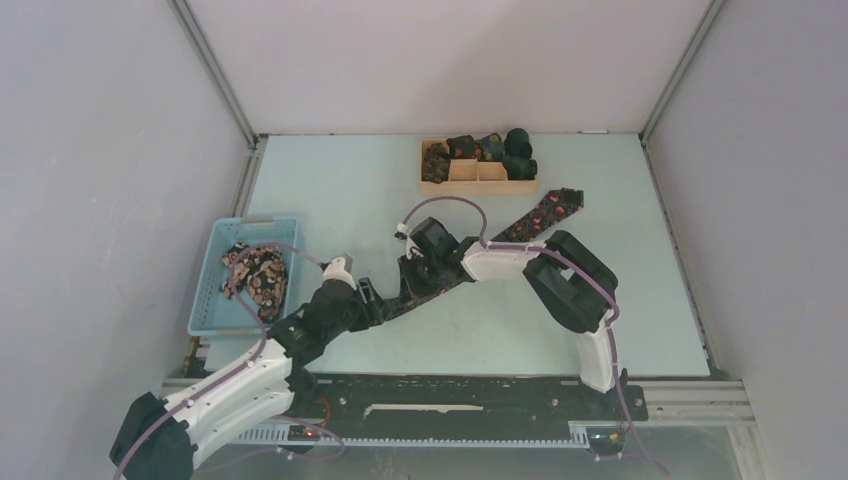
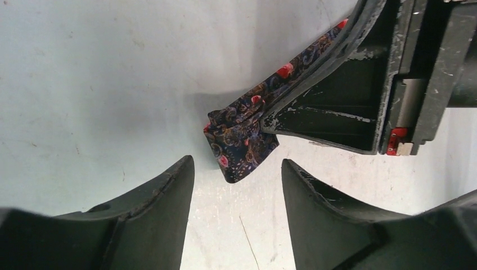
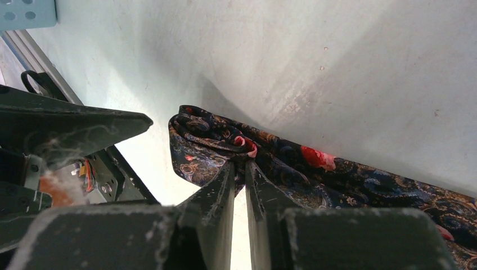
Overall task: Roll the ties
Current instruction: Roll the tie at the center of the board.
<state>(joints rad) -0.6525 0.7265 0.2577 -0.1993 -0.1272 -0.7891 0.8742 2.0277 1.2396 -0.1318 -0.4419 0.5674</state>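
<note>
R claw point(image 3: 240, 165) pinches tie point(image 3: 320, 171) end.

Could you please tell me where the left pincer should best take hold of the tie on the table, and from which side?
Probably grip the tie by its folded end, which juts free past the right pincer shut on it. Come along the tie's line from its tip side, where the open left pincer faces it; the rest lies flat.
</note>
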